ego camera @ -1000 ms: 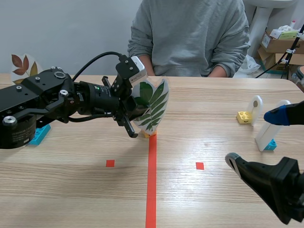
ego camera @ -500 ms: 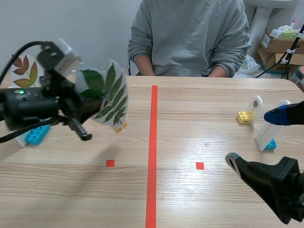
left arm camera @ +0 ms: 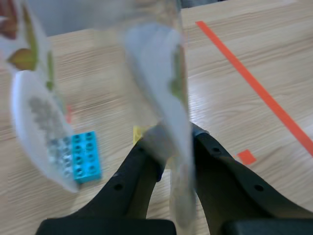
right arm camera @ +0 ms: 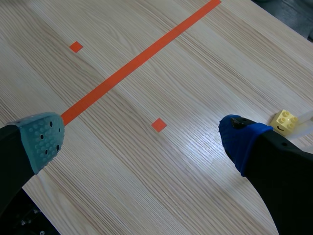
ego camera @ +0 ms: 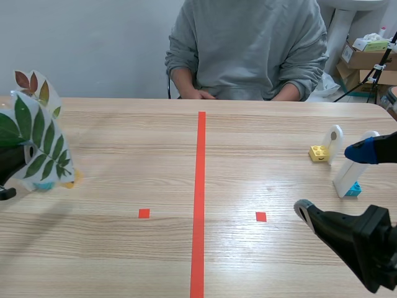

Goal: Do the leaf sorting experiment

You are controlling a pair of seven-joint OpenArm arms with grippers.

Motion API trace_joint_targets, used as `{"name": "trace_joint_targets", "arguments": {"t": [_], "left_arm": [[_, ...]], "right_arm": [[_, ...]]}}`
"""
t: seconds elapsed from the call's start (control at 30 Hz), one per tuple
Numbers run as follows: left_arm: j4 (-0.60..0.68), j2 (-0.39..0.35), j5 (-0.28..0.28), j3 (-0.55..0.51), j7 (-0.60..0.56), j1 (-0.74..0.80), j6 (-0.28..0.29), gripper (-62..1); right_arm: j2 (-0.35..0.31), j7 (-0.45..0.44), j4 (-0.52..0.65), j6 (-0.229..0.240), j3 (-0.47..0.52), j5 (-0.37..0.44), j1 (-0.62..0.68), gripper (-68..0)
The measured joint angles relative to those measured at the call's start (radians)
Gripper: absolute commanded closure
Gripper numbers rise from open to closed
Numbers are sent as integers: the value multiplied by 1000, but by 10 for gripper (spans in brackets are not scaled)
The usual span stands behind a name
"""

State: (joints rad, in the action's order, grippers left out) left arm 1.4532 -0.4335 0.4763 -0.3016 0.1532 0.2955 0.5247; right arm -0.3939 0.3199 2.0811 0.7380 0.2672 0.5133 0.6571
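While the L tool (left arm camera: 172,145) is clamping the green leaf card (ego camera: 38,144) between its two fingers, it is holding that card at the far L side of the surface (ego camera: 124,261), well apart from the red tape line (ego camera: 198,198) running down the centre. In the L wrist view the card is showing edge-on, rising from btw. the fingers, w/ a small yellow piece (left arm camera: 138,133) at its foot. Whether the card is touching the surface cannot be told. Just beside it a grey leaf card (ego camera: 34,87) is standing upright on a blue brick (left arm camera: 85,156).

The R tool (right arm camera: 142,139) is hanging over the R half of the surface w/ its fingers spread wide, the grey-green pad (right arm camera: 44,139) and the blue pad (right arm camera: 239,139) well apart, and a red square mark (right arm camera: 158,125) is lying below the gap. Ahead of this tool a yellow brick (ego camera: 319,152) is carrying a white upright piece (ego camera: 335,139). Near it a second white piece (ego camera: 347,174) is standing on a small blue block (ego camera: 354,189).

A person (ego camera: 248,43) in a grey top is sitting across the surface, forearms resting at its far edge.
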Motion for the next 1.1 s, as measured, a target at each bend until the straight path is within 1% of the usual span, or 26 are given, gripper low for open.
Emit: {"name": "trace_joint_targets", "arguments": {"t": [0.2,0.3,0.37,0.53,0.6,0.63,0.7,0.8,0.87,0.93,0.97,1.1], "left_arm": [[-195,-26,-5,1,-20,-47,-27,-40],[-262,-34,-5,2,-54,-66,-38,-40],[-283,-35,-12,2,-55,-79,-53,-40],[-291,-35,-23,2,-61,-83,-53,-41],[-290,-35,-24,2,-61,-83,-53,-61],[-290,-35,-24,2,-61,-83,-53,-91],[-290,-35,-31,2,-60,-83,-53,-185],[-290,-35,-34,5,-57,-82,-52,-367],[-290,-35,-34,7,-57,-82,-50,-466],[-290,-35,-34,7,-58,-82,-50,-531],[-290,-35,-34,7,-61,-82,-50,-552],[-290,-35,-33,7,-80,-82,-50,-610]], "right_arm": [[0,0,0,0,0,0,0,-667],[0,0,0,0,0,0,0,-667],[0,0,0,0,0,0,0,-667],[0,0,0,0,0,0,0,-667],[0,0,0,0,0,0,0,-667],[0,0,0,0,0,0,0,-667],[0,0,0,0,0,0,0,-667],[0,0,0,0,0,0,0,-667],[0,0,0,0,0,0,0,-667],[0,0,0,0,0,0,0,-667],[0,0,0,0,0,0,0,-667],[0,0,0,0,0,0,0,-667]]}}
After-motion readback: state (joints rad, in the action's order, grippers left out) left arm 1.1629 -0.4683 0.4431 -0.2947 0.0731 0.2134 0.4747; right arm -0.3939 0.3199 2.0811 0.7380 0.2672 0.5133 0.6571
